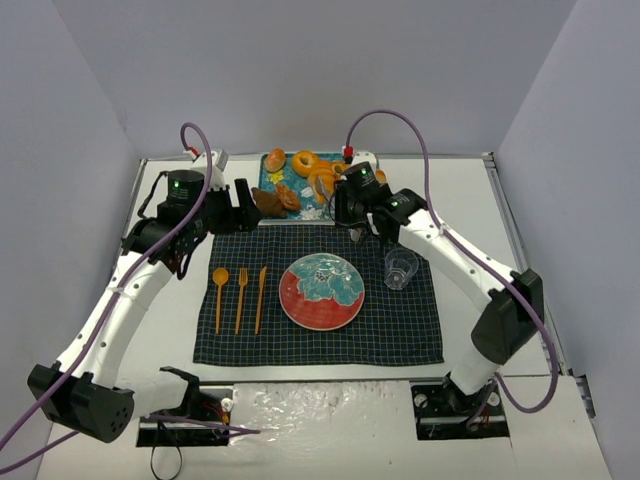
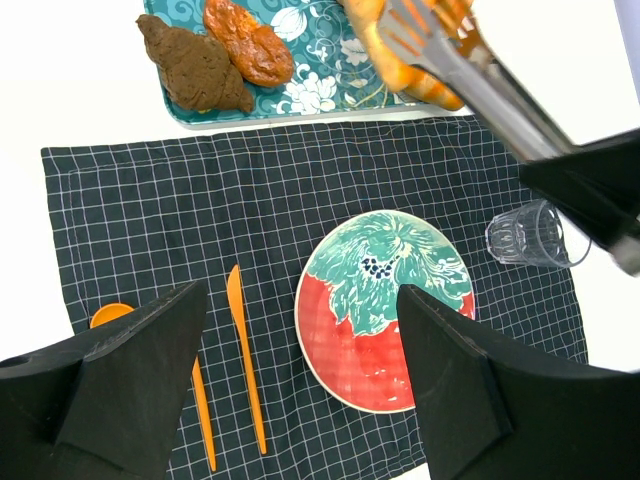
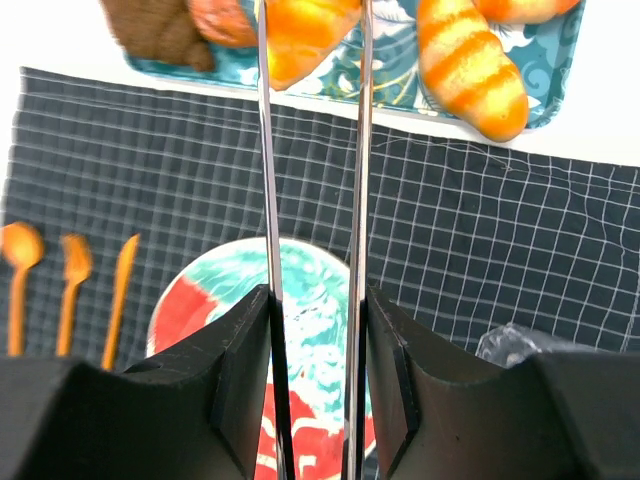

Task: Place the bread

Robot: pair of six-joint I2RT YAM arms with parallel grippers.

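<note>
Clenched on the tongs [image 3: 266, 150], the right gripper [image 3: 318, 300] holds the bread [image 3: 300, 30] at their far tips over the tray [image 3: 400, 95] — the plate [image 3: 185, 310] lies nearer, straight back along the tongs.

A dark checked placemat [image 1: 400, 320] carries a red-and-teal plate [image 1: 321, 291], a clear glass [image 1: 401, 269] to its right, orange spoon [image 1: 219, 300], fork [image 1: 241, 298] and knife [image 1: 260, 300] to its left; behind, a teal tray [image 2: 320, 80] holds doughnuts [image 1: 297, 158] and brown pastries [image 2: 195, 68]

You see only part of the bread [image 3: 305, 40] in the tongs [image 2: 500, 95]; the picture's edge cuts off its far end.
</note>
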